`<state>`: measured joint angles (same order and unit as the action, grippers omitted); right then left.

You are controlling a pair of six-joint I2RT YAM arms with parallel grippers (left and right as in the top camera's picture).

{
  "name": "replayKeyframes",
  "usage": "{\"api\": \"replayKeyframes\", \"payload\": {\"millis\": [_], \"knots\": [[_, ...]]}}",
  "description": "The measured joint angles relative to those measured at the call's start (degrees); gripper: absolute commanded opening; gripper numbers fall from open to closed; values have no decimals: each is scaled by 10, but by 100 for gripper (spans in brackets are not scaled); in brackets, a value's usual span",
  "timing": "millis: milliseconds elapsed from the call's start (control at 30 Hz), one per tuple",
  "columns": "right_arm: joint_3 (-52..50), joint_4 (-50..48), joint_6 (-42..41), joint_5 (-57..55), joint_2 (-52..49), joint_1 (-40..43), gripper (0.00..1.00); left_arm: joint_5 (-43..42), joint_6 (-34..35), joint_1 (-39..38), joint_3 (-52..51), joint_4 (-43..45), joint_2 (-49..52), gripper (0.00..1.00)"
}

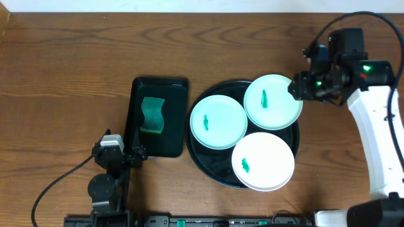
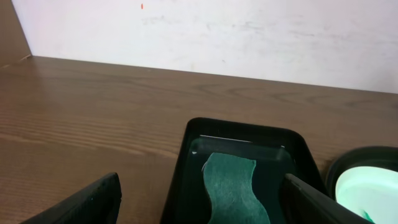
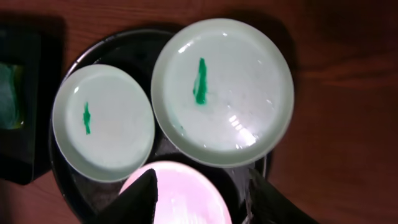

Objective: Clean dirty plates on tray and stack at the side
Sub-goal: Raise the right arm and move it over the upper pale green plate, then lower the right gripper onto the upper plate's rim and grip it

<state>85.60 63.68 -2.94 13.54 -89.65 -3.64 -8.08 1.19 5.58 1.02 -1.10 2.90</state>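
We are holding the left tool (image 2: pixel 200 180) parted and empty, facing the sponge (image 2: pixel 231 186) lying lengthwise straight ahead; the plates (image 1: pixel 273 101) are sitting on the tray (image 1: pixel 208 165), just beside the right tool (image 3: pixel 202 177), likewise parted, the nearer arm.

No text, label, brand or number can be read in any view. On the black tray (image 1: pixel 211 162), only green smears are seen on the left mint plate (image 1: pixel 218 122), the upper mint plate (image 1: pixel 273 101) and the white plate (image 1: pixel 263 161); no characters are formed. A green indicator light (image 1: pixel 366 68) is lit on the right arm housing, right of the tray; no legend can be made out beside it. A tiny orange speck (image 2: pixel 142 6) is seen on the wall, far up-left of the tray; too small to be read.
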Motion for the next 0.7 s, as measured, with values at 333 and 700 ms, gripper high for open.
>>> {"api": "replayKeyframes", "payload": {"millis": [333,700], "knots": [[-44,-62,2,0,-43,-19,38,0,0,0,0,0,0,81],[-115,-135,1,34,-57,-20,39,0,0,0,0,0,0,81]]}}
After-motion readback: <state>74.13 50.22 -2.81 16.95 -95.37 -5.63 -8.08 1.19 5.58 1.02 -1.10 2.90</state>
